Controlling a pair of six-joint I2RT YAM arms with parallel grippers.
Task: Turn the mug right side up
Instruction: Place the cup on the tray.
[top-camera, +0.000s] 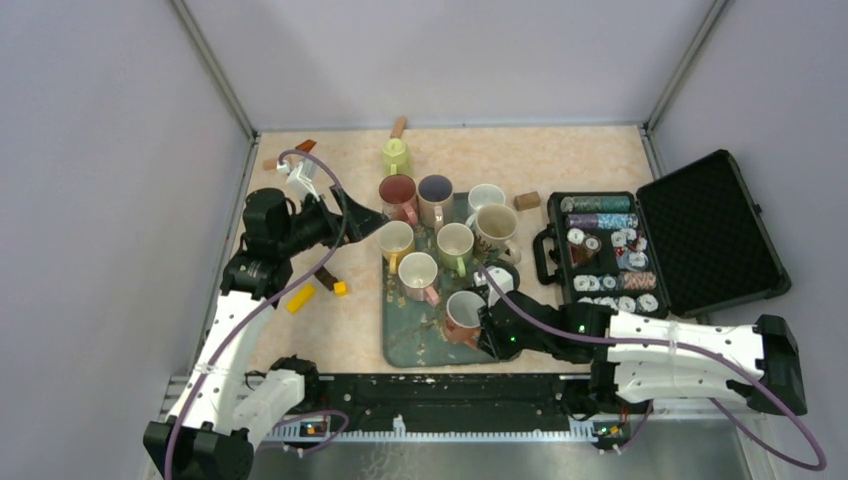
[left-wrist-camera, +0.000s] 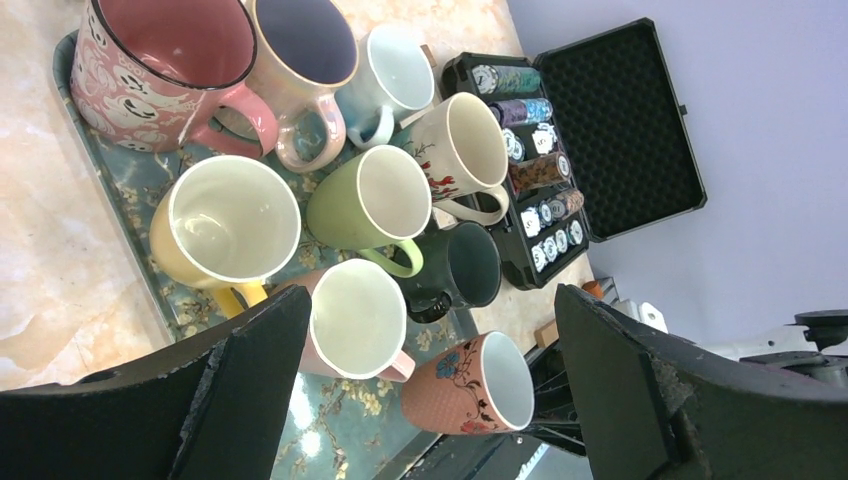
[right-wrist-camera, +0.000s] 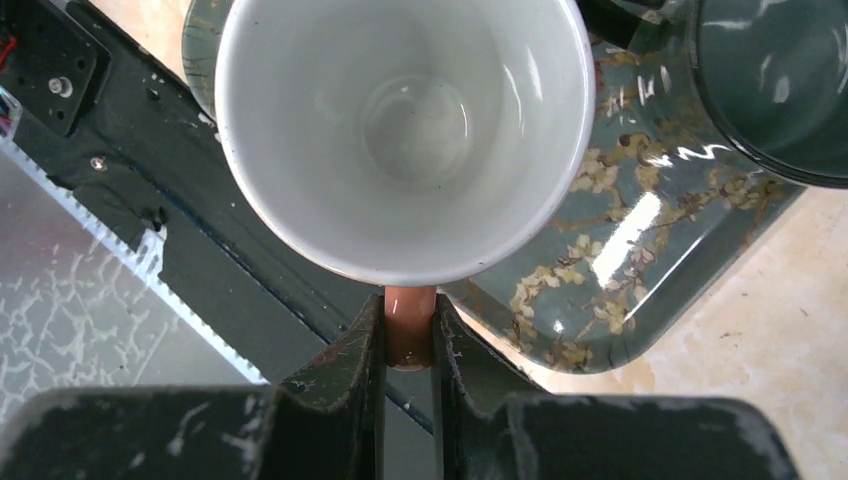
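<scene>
Right wrist: my right tool (right-wrist-camera: 408, 345) pinches the pink mug (right-wrist-camera: 400, 130) by its handle (right-wrist-camera: 408, 312), mouth facing camera; left tool (left-wrist-camera: 430, 300) spread, holding nothing.

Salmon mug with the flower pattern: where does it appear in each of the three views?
Top external: salmon mug at the near end of the floral tray.
Left wrist: bottom centre.
Right wrist: fills the top centre, white inside facing the camera.
Shared landmark: the floral tray under it.
</scene>
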